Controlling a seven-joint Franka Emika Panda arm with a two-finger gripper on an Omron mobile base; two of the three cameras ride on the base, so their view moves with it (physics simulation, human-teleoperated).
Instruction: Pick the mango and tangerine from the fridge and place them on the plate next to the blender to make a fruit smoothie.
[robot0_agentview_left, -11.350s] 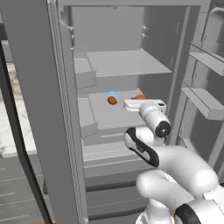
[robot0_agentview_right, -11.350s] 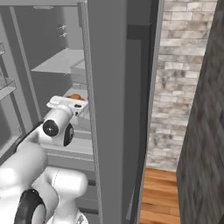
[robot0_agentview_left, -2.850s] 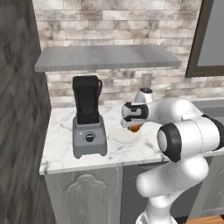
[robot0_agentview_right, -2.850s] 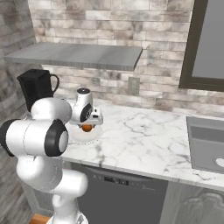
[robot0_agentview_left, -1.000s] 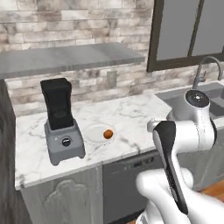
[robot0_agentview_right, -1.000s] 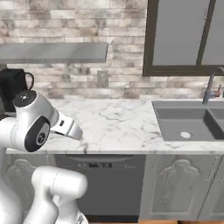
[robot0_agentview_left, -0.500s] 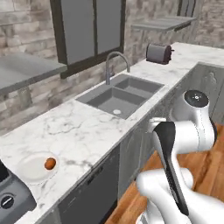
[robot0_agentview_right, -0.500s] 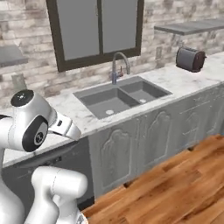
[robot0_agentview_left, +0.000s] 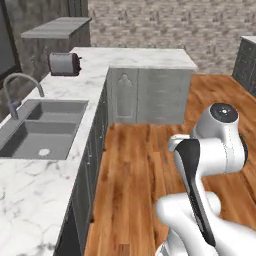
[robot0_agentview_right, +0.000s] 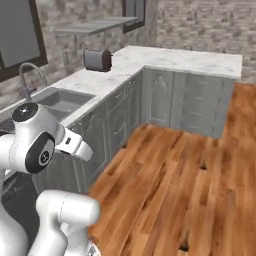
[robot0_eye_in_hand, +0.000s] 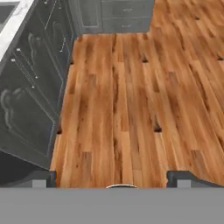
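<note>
Two dark fingertips (robot0_eye_in_hand: 39, 178) of the hand (robot0_eye_in_hand: 113, 180) stand wide apart and empty above the wooden floor (robot0_eye_in_hand: 131, 96), beside grey cabinets (robot0_eye_in_hand: 30, 87); fridge, plate and blender aren't visible.

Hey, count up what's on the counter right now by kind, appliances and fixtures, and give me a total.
Toaster: 1
Faucet: 1
Sink basins: 2
Total: 4
</note>
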